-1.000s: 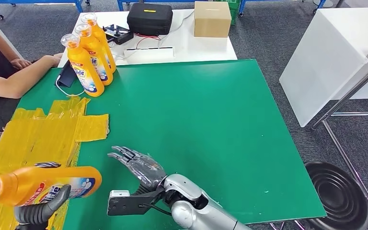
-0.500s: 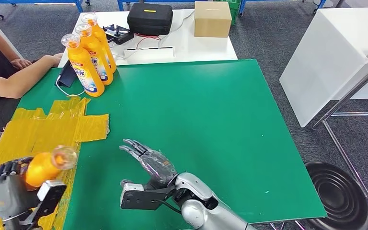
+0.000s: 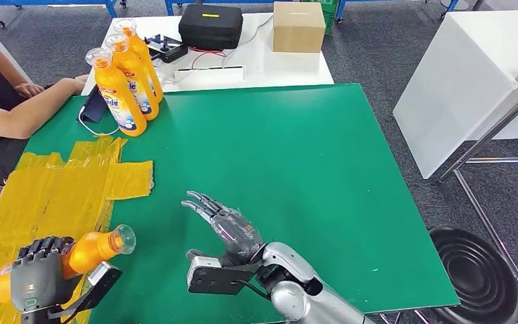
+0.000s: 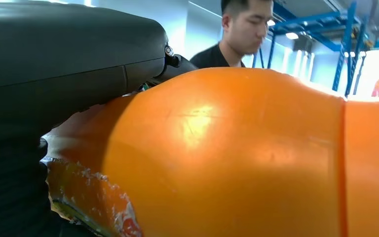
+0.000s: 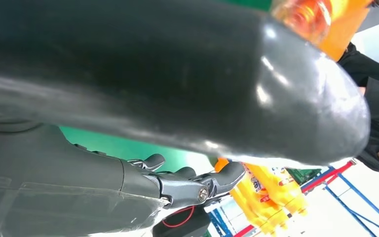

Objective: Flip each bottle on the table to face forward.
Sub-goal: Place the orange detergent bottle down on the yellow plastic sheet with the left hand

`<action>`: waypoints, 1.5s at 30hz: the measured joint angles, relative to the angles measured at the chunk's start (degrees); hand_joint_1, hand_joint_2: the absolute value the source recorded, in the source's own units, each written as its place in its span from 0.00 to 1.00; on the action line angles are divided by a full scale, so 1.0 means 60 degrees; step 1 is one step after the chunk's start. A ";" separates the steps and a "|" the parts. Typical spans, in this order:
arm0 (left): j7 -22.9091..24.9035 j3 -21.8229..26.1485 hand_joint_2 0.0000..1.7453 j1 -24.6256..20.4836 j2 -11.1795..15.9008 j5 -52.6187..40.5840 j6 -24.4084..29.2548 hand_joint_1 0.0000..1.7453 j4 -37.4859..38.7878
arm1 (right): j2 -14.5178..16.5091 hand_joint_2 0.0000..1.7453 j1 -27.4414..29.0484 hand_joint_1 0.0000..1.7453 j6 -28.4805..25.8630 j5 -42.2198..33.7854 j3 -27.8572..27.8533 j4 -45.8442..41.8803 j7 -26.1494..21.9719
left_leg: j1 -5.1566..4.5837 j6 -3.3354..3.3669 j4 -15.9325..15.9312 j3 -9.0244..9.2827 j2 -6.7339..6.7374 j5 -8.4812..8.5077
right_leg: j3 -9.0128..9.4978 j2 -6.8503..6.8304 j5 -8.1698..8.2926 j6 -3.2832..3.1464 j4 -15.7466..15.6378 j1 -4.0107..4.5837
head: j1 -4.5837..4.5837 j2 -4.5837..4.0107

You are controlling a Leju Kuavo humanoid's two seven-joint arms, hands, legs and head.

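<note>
Head view: orange bottle (image 3: 74,260) being gripped by left hand (image 3: 37,273) above yellow sheet (image 3: 61,196) at near-left of green table (image 3: 310,169), lying tilted, cap aimed toward right hand (image 3: 226,229), being lowered toward sheet. Right hand being held empty, fingers spread wide, well above table. Three bottles (image 3: 127,74) being kept upright at far-left corner, beside seated person (image 3: 0,101).

Left wrist view: bottle body (image 4: 237,158) being pressed against hand's dark cover.

Right wrist view: fingers (image 5: 187,182) being held apart, nothing gripped; upright bottles (image 5: 266,192) being seen beyond.
</note>
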 joint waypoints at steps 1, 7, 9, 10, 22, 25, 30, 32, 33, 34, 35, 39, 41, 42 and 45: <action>0.0111 -0.0082 1.00 0.0020 0.0061 -0.0104 0.0000 0.65 0.0089 | -0.0021 0.00 0.0003 0.00 0.0000 -0.0018 -0.0004 -0.0017 0.0000 | 0.0000 0.0000 0.0000 0.0000 0.0000 0.0000 | 0.0000 0.0000 0.0000 0.0000 0.0000 0.0000 | 0.0000 0.0000; 0.0582 -0.0620 1.00 0.0084 0.0488 -0.0399 0.0000 0.30 0.0665 | -0.0064 0.00 0.0002 0.00 0.0004 -0.0090 -0.0006 -0.0061 0.0000 | 0.0001 0.0000 0.0000 -0.0002 0.0000 0.0000 | 0.0000 0.0000 0.0000 0.0000 0.0001 0.0000 | 0.0001 0.0000; 0.0604 -0.0732 1.00 0.0091 0.0578 -0.0406 0.0000 0.30 0.0790 | -0.0069 0.00 0.0002 0.00 0.0004 -0.0092 -0.0006 -0.0061 0.0000 | 0.0001 0.0000 0.0000 -0.0003 0.0000 0.0000 | 0.0000 0.0000 0.0000 0.0000 0.0001 0.0000 | 0.0001 0.0000; 0.0610 -0.0777 1.00 0.0094 0.0616 -0.0408 0.0000 0.22 0.0845 | -0.0072 0.00 0.0002 0.00 0.0004 -0.0093 -0.0006 -0.0061 0.0000 | 0.0000 0.0000 0.0000 -0.0003 0.0000 0.0000 | 0.0001 0.0000 0.0000 0.0000 0.0001 -0.0001 | 0.0002 0.0000; 0.1030 -0.1153 1.00 0.0123 0.0898 -0.0516 0.0007 0.00 0.1154 | -0.0096 0.00 0.0002 0.00 0.0007 -0.0094 -0.0006 -0.0074 0.0000 | 0.0001 0.0000 0.0000 -0.0002 -0.0001 0.0000 | 0.0001 -0.0001 0.0000 0.0000 0.0001 0.0000 | 0.0001 0.0001; 0.1567 -0.1289 1.00 0.0172 0.1017 -0.0875 0.0021 0.00 0.1071 | -0.0125 0.00 0.0002 0.00 0.0010 -0.0096 -0.0005 -0.0086 0.0001 | 0.0002 0.0000 0.0000 -0.0002 -0.0001 0.0000 | 0.0001 0.0000 0.0000 0.0000 0.0002 0.0001 | 0.0001 0.0002; 0.2169 -0.1545 1.00 0.0273 0.1267 -0.1069 0.0026 0.00 0.0786 | -0.0141 0.00 0.0002 0.00 0.0011 -0.0097 -0.0003 -0.0086 0.0004 | 0.0002 0.0000 0.0000 -0.0002 -0.0002 0.0001 | 0.0001 -0.0001 0.0000 0.0000 0.0002 0.0001 | 0.0000 0.0001; 0.2213 -0.1601 1.00 0.0304 0.1331 -0.1084 0.0026 0.00 0.0726 | -0.0149 0.00 0.0002 0.00 0.0011 -0.0097 -0.0003 -0.0086 0.0004 | 0.0002 0.0000 0.0000 -0.0002 -0.0001 0.0001 | 0.0001 -0.0001 0.0000 0.0000 0.0002 0.0001 | 0.0001 0.0000; 0.2268 -0.1633 1.00 0.0322 0.1370 -0.1087 0.0026 0.00 0.0697 | -0.0154 0.00 0.0002 0.00 0.0011 -0.0097 -0.0003 -0.0086 0.0004 | 0.0002 0.0000 0.0000 -0.0002 -0.0001 0.0001 | 0.0001 -0.0001 0.0000 0.0000 0.0002 0.0001 | 0.0002 0.0000; 0.2372 -0.1675 1.00 0.0342 0.1422 -0.1090 0.0026 0.00 0.0664 | -0.0157 0.00 0.0002 0.00 0.0011 -0.0097 -0.0003 -0.0086 0.0004 | 0.0002 0.0000 0.0000 -0.0002 -0.0001 0.0001 | 0.0001 -0.0001 0.0000 0.0000 0.0002 0.0001 | 0.0002 0.0000; 0.2535 -0.1740 1.00 0.0362 0.1495 -0.1094 0.0026 0.00 0.0626 | -0.0159 0.00 0.0001 0.00 0.0011 -0.0097 -0.0003 -0.0086 0.0004 | 0.0002 0.0000 0.0000 -0.0002 -0.0001 0.0001 | 0.0001 -0.0001 0.0000 0.0000 0.0002 0.0001 | 0.0001 0.0000; 0.3276 -0.2139 1.00 0.0422 0.1896 -0.1103 0.0026 0.00 0.0499 | -0.0180 0.00 0.0002 0.00 0.0011 -0.0100 -0.0003 -0.0086 0.0005 | 0.0002 -0.0001 -0.0001 -0.0002 -0.0001 0.0001 | 0.0001 -0.0001 0.0000 0.0000 0.0002 0.0001 | 0.0001 0.0001; 0.3433 -0.2340 0.75 0.0467 0.2050 -0.1082 0.0026 0.00 0.0372 | -0.0195 0.00 0.0004 0.00 0.0009 -0.0103 -0.0003 -0.0086 0.0014 | 0.0002 -0.0001 0.0000 -0.0001 -0.0001 0.0001 | 0.0001 -0.0001 0.0000 0.0000 0.0002 0.0002 | 0.0000 0.0000; 0.3291 -0.2403 0.50 0.0493 0.2055 -0.0934 0.0026 0.00 0.0232 | -0.0199 0.00 0.0014 0.00 -0.0014 -0.0104 -0.0004 -0.0087 0.0015 | 0.0002 -0.0002 0.0000 -0.0001 -0.0001 0.0002 | 0.0000 -0.0001 0.0000 0.0000 0.0002 0.0002 | 0.0000 0.0000; 0.1143 -0.2146 0.00 0.0441 0.1399 0.1097 -0.0125 0.00 -0.0369 | -0.0170 0.00 0.0264 0.00 -0.0400 0.0088 -0.0058 -0.0176 -0.0208 | -0.0005 -0.0001 0.0000 -0.0001 -0.0022 0.0002 | 0.0006 -0.0016 -0.0001 0.0000 0.0001 -0.0004 | 0.0001 0.0000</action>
